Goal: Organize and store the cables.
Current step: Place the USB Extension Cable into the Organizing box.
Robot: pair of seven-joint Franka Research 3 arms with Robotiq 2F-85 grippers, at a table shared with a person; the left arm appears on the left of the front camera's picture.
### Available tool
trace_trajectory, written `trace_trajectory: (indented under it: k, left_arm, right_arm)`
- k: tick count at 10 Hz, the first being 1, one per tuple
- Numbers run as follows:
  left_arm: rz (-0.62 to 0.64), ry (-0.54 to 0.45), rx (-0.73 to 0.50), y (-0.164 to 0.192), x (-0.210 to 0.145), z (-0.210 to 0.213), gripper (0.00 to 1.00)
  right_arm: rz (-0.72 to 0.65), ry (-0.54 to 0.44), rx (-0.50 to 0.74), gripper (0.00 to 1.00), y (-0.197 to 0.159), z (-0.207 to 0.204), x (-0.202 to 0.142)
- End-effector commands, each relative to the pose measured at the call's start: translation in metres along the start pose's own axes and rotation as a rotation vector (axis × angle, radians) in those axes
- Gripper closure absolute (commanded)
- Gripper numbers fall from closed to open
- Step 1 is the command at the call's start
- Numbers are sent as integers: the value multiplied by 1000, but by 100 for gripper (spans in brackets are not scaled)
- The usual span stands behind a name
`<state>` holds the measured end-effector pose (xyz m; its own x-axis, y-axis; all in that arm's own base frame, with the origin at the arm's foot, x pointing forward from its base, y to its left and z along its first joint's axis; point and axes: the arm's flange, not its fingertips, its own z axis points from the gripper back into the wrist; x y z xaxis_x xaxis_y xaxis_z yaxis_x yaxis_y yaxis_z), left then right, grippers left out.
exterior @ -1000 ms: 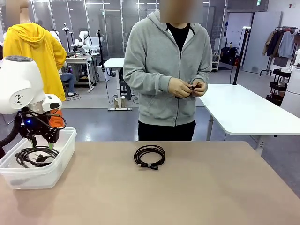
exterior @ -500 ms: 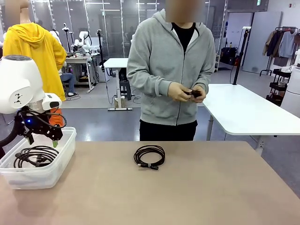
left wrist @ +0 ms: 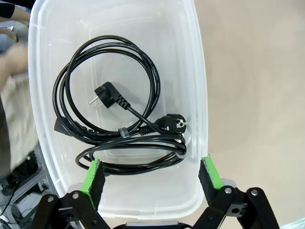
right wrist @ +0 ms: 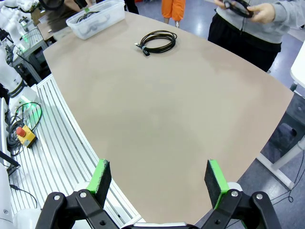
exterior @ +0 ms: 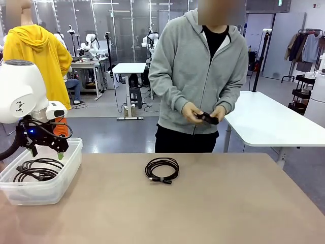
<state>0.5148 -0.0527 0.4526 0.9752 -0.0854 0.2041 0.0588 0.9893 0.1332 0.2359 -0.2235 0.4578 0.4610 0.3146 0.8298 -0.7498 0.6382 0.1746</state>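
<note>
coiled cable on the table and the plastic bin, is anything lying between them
Nothing. The stretch of table between the coiled cable and the plastic bin is bare in the front view, and the right wrist view agrees.

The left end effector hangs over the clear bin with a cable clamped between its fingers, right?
Not quite. The left end effector hangs over the clear bin open and empty; the cables lie in it, as the left wrist view shows.

Plugged cable [left wrist: 125, 132] lies coiled in the bin [left wrist: 114, 24], tied cable [exterior: 161, 179] on the table [exterior: 228, 203].
</note>
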Motion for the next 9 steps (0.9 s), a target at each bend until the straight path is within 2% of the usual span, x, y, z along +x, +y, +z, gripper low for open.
trace_trajectory:
  k: [1,9]
  left_arm:
    - [5,0,12,1,0,0,0]
    - [5,0,12,1,0,0,0]
  right_arm:
    - [18,-13,3,0,0,1,-1]
    - [18,-13,3,0,0,1,-1]
